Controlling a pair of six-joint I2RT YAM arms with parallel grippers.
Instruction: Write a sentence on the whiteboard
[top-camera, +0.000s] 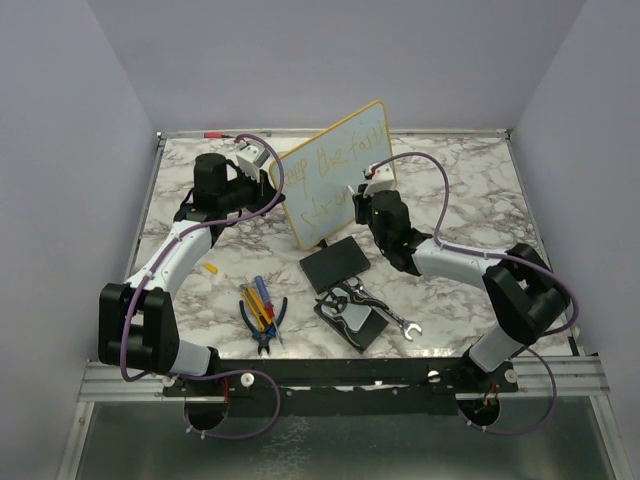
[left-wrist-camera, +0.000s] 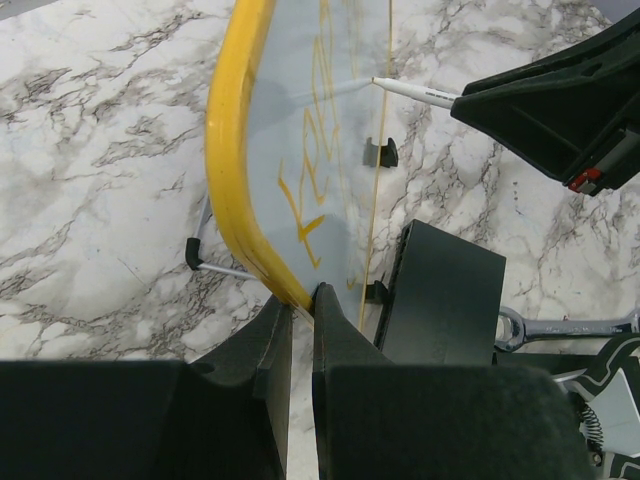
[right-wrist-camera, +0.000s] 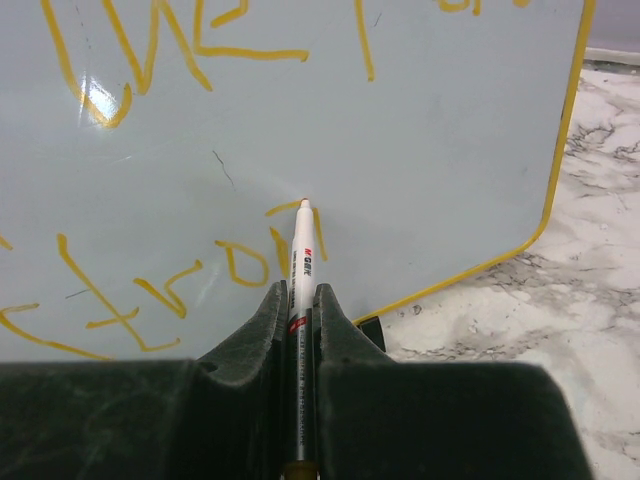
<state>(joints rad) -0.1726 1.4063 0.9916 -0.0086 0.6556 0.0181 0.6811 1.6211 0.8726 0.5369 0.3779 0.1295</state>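
The whiteboard (top-camera: 340, 180) stands tilted on the marble table, its yellow frame (left-wrist-camera: 228, 150) nearest in the left wrist view. My left gripper (left-wrist-camera: 302, 298) is shut on the frame's edge at the board's left side (top-camera: 270, 182). My right gripper (right-wrist-camera: 300, 292) is shut on a white marker (right-wrist-camera: 303, 255), whose tip touches the board face (right-wrist-camera: 440, 150) at the end of the lower line. The sentence (top-camera: 335, 160) runs in two yellowish lines; the lower line (right-wrist-camera: 150, 290) ends in a half-drawn letter at the tip. The marker (left-wrist-camera: 420, 93) also shows from the left wrist.
A black pad (top-camera: 335, 265) lies flat in front of the board. Screwdrivers and pliers (top-camera: 262, 312) lie at front left. Locking pliers on a black case (top-camera: 350, 308) and a wrench (top-camera: 402, 324) lie at front right. A small yellow cap (top-camera: 210, 267) lies beside my left arm.
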